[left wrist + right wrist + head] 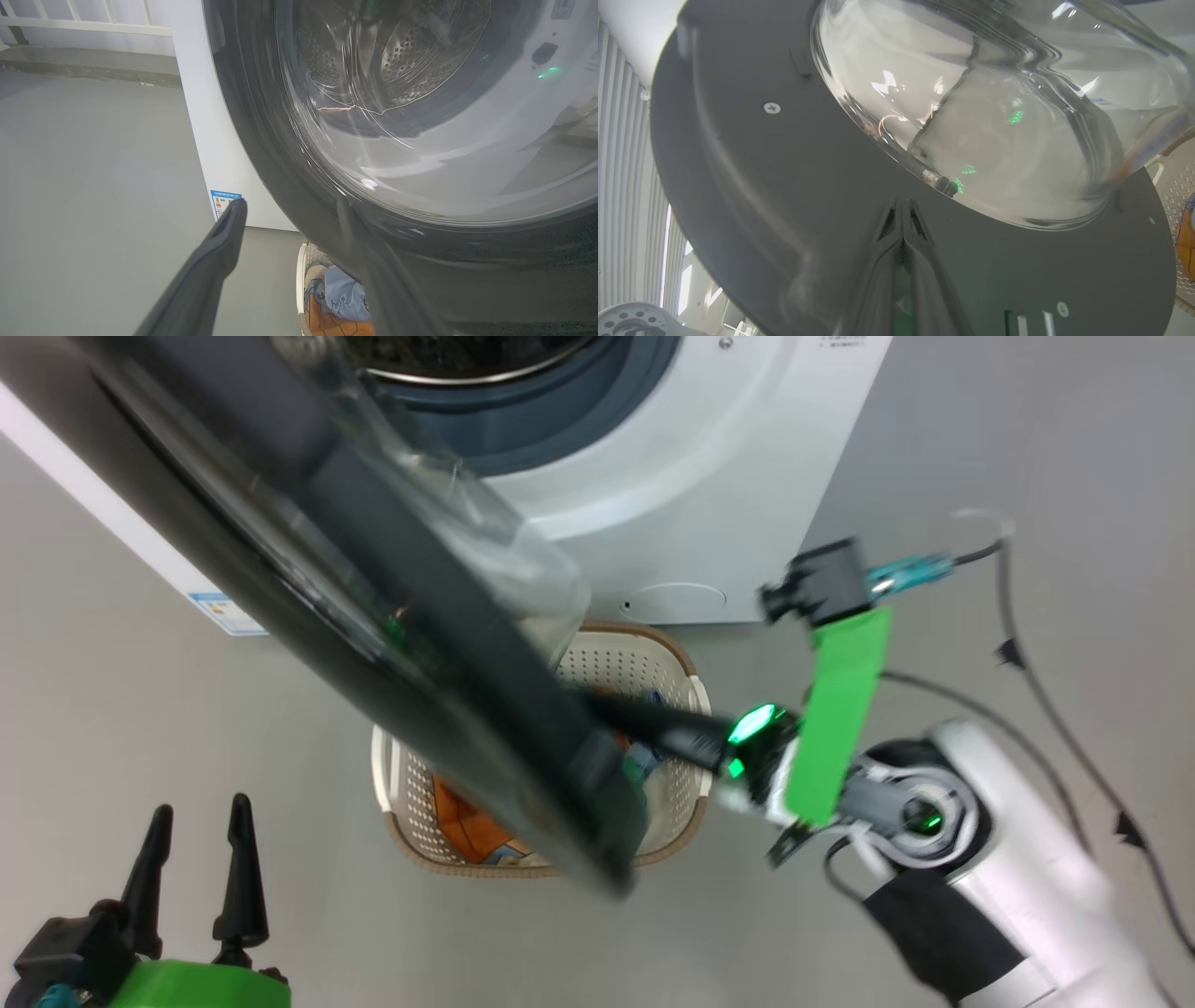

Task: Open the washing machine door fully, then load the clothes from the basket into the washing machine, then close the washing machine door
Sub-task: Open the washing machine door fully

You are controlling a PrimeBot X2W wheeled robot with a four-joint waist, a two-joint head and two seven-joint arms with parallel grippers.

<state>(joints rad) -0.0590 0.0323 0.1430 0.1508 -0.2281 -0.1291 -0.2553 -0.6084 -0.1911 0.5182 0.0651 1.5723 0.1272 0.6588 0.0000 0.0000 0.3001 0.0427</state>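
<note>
The washing machine (709,476) stands at the top of the head view, its drum (448,355) showing. The washing machine door (420,616) hangs partly open, slanting over the basket (653,663). Orange and blue clothes (476,831) lie in that basket. My right gripper (607,709) is shut, and its tips rest against the door's dark grey inner face (784,210) just below the glass bowl (994,116). My left gripper (196,821) is open and holds nothing, low at the left, clear of the door. From the left wrist, the door's outer side (373,140) is close ahead, with the clothes (341,298) below it.
Grey floor (140,709) spreads to the left of the machine and in front of the basket. A blue label (224,200) marks the machine's lower corner. Black cables (1046,700) trail over the floor at the right, near my right arm (990,877).
</note>
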